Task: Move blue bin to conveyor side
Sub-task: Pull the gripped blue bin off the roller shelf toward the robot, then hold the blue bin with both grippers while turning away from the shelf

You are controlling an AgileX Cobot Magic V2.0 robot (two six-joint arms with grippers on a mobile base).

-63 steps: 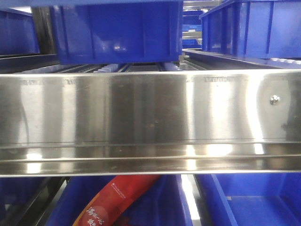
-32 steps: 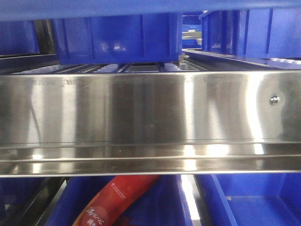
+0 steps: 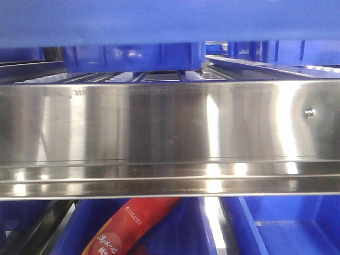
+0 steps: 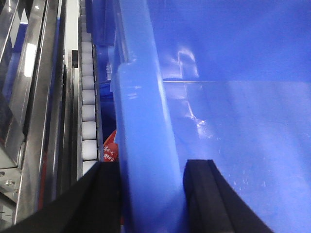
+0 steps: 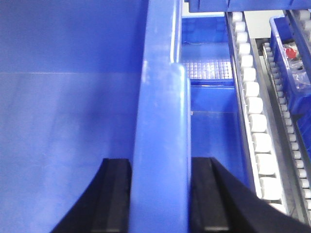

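Item held: one blue bin (image 3: 170,21), off the rack and hanging between the two arms. Its blue body fills the top strip of the front view, above the steel panel (image 3: 170,127).

Left claw (image 4: 150,167): clenched on the blue bin, one black finger on each side of the side wall just under the thick rim.

Right claw (image 5: 160,165): clenched on the blue bin the same way, on the opposite wall.

Conveyor: not in any view, so how far the bin is from it cannot be told.

Hazards, as judged from here:
- Glossy walls and narrow finger contact; a slip at either claw would likely tip or drop the bin.
- Arms travelling unevenly would twist the bin between them and strain both grips.
- The bin looks close above the steel panel; moving it low could catch its underside there.
- The bin hides much of the front view.

Count:
- Claws: two.
- Bin held: one.
- Crates (image 3: 133,56) on the roller level behind: at least two.
- Lower bins (image 3: 287,228) under the panel: two.
- Red packet (image 3: 133,223): one, lying in the left lower bin.
- Roller tracks (image 5: 252,107): several, number unclear.
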